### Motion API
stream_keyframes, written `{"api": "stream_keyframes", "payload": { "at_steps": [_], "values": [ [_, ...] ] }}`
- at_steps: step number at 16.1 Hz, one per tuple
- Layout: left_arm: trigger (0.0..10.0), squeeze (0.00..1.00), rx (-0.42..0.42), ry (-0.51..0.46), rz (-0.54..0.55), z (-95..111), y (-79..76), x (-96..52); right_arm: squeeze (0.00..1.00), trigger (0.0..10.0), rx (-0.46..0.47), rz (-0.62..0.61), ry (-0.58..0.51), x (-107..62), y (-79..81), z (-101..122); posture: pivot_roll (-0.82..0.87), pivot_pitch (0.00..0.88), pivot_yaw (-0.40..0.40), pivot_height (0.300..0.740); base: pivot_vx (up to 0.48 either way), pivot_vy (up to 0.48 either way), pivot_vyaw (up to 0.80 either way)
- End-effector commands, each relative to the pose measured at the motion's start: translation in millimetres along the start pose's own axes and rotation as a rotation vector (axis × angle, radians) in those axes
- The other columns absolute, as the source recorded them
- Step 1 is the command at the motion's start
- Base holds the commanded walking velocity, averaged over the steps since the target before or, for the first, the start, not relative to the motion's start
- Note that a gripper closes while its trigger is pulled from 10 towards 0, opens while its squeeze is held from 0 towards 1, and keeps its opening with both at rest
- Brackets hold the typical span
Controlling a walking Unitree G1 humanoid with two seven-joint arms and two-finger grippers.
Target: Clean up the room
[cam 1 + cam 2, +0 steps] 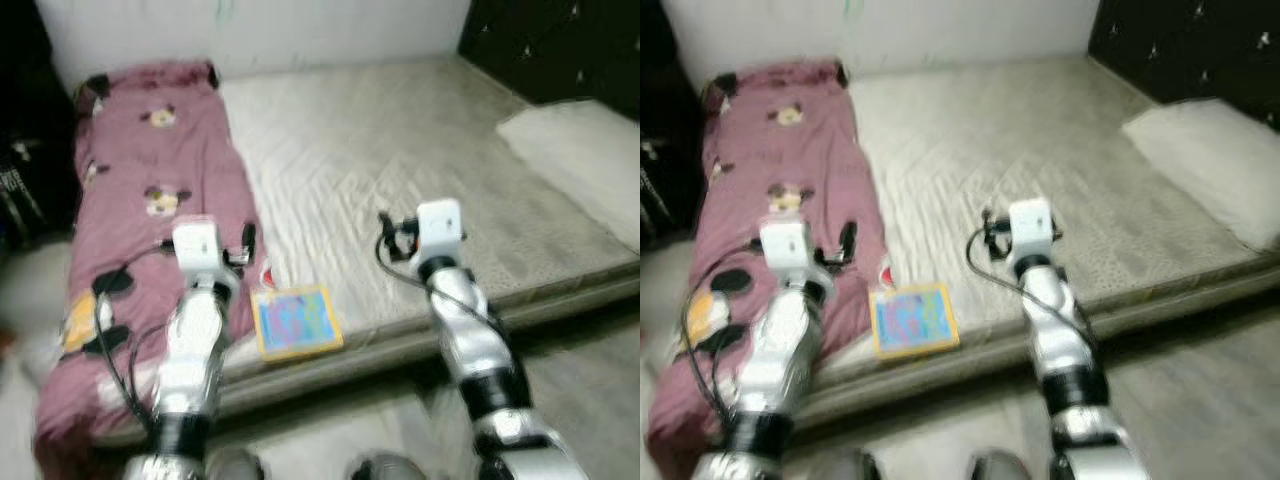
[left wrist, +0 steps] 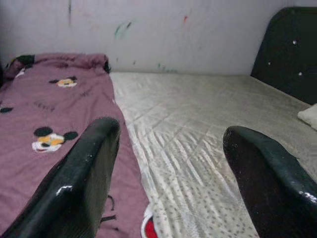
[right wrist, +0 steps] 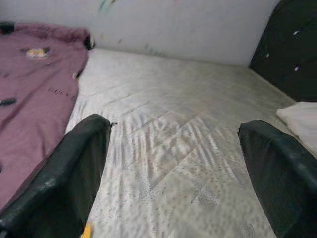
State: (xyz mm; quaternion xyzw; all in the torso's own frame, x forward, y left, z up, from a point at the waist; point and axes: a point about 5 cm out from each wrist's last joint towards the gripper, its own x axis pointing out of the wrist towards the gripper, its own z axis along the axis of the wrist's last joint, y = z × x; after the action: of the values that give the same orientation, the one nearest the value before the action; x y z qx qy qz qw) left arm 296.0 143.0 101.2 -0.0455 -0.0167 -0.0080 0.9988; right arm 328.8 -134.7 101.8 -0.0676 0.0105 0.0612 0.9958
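Now, book (image 1: pixel 296 321): flat and thin, lying on the bed (image 1: pixel 420 180) at its near edge, just beside the purple blanket (image 1: pixel 150 200).
Feel: probably light and stiff; the cover may be slippery.
Hold: pinch the edge hanging nearest the bed's rim.
Left tool (image 2: pixel 168 173): spread wide, holding nothing, above the blanket.
Right tool (image 3: pixel 173 168): spread wide, holding nothing, over the bed.

No text can be read; the colourful yellow-bordered picture book (image 1: pixel 296 321) on the mattress is too blurred.
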Motion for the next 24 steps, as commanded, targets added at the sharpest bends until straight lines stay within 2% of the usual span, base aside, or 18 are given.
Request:
{"api": "stream_keyframes", "payload": {
  "at_steps": [1,6,19,24],
  "values": [
    [10.0,0.00,0.006,-0.005,0.007,1.1,2.2,0.2,0.00,10.0,0.002,0.013,-0.025,3.3,2.4,7.6,-0.05,0.000,0.005,0.740,0.000,0.000,0.00],
    [10.0,0.00,0.003,-0.020,-0.011,2.8,0.8,-0.1,0.00,10.0,-0.003,0.015,-0.024,4.0,2.6,7.1,-0.05,0.000,0.004,0.740,0.000,0.000,0.00],
    [10.0,0.00,0.003,-0.022,-0.017,3.5,1.2,-0.2,0.00,10.0,-0.003,0.008,-0.015,4.4,2.1,5.8,-0.05,0.000,0.006,0.740,0.310,0.000,0.00],
    [10.0,0.00,0.008,0.004,0.009,0.0,2.9,0.6,0.00,10.0,-0.004,0.005,-0.009,4.0,1.1,3.8,-0.05,0.000,0.007,0.740,0.000,0.000,0.00]
  ]
}}
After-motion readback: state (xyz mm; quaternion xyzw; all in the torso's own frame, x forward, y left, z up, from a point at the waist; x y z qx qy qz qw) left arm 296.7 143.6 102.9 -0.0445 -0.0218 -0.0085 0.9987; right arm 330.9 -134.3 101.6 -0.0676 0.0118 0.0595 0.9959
